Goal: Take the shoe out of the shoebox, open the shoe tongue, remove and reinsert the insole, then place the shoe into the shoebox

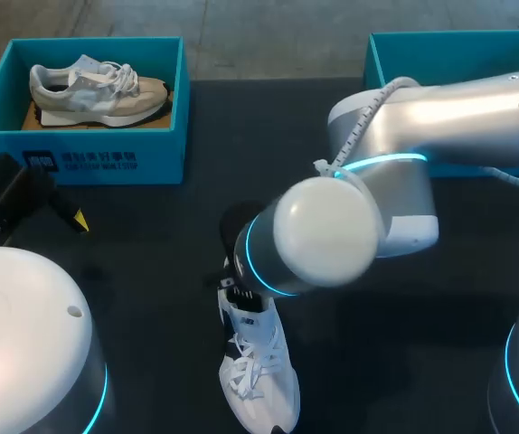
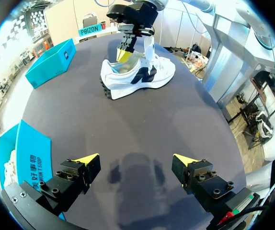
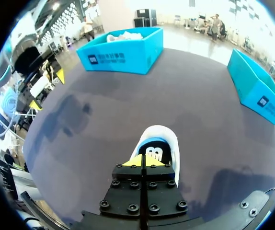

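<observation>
Shoe [image 1: 258,371] lies near centre on the table; probably light, with a soft upper and stiffer sole, so grip the heel rim. Right gripper [image 3: 143,161], its 2 fingers pressed together, sits over the heel. Left gripper [image 2: 136,159] hangs spread, left. Shoebox [image 1: 106,155] stands far left.

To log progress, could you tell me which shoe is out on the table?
The white shoe with dark trim, under the right arm; the beige shoe sits in the left blue box.
</observation>
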Tool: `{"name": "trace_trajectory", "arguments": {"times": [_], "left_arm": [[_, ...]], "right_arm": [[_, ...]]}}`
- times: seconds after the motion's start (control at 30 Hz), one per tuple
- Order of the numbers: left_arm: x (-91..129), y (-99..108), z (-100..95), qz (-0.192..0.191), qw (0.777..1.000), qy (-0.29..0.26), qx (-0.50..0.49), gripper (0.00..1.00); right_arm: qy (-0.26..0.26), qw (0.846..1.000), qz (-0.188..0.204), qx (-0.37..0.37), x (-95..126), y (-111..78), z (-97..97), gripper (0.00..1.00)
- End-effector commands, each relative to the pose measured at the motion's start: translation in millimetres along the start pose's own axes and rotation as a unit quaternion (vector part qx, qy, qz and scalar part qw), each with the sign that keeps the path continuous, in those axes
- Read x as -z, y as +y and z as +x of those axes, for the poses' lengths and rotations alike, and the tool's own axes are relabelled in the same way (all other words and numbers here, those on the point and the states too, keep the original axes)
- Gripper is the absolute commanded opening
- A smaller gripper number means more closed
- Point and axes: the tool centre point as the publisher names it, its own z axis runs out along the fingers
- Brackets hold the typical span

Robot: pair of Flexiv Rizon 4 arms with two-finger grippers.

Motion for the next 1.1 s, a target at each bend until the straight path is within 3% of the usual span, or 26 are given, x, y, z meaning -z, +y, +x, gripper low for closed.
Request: {"name": "trace_trajectory", "arguments": {"times": [0.03,0.63,1.1], "left_arm": [[0.5,-0.3,0.6,-0.002,1.000,0.000,0.000,1.00],[0.5,-0.3,0.6,-0.002,1.000,0.000,0.000,1.00],[0.5,-0.3,0.6,-0.002,1.000,0.000,0.000,1.00]], "right_arm": [[0.003,1.000,-0.019,-0.004,-7.9,-2.2,1.1,0.00],[0.014,1.000,-0.020,0.001,-26.1,9.5,2.2,0.00],[0.019,1.000,-0.005,-0.006,-44.0,7.9,-1.7,0.00]]}}
